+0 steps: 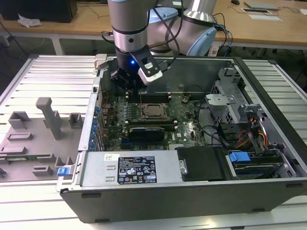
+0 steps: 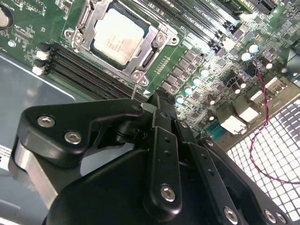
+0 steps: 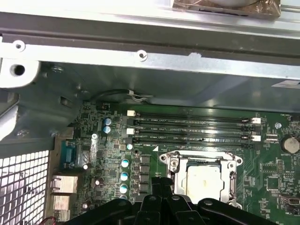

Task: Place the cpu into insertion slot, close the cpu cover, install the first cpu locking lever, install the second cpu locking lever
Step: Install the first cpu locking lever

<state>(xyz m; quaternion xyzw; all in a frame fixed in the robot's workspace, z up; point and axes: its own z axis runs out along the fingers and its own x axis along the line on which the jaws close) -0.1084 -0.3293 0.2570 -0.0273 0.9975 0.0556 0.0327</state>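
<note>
The cpu (image 2: pixel 116 36) (image 3: pixel 202 180) (image 1: pixel 153 110), with its pale metal top, lies flat in the insertion slot (image 2: pixel 161 37) on the green motherboard. The grey cpu cover (image 2: pixel 145 52) (image 3: pixel 230 180) lies down around it, framing the chip. A thin locking lever rod (image 2: pixel 134 90) (image 1: pixel 139 98) stands up from the socket's corner, right beside my fingertips. My black gripper (image 2: pixel 154 105) (image 3: pixel 161 183) (image 1: pixel 133 88) hovers over that corner, on the side toward the exterior view's left. Its fingers are drawn together. I cannot tell if they touch the rod.
Long black memory slots (image 3: pixel 192 126) run behind the socket. The case's metal wall (image 3: pixel 140 70) rises close behind them. A power supply (image 1: pixel 129 167) and drive cage (image 1: pixel 230 93) fill the case's front and the exterior view's right. A grey fixture tray (image 1: pixel 33 139) lies outside.
</note>
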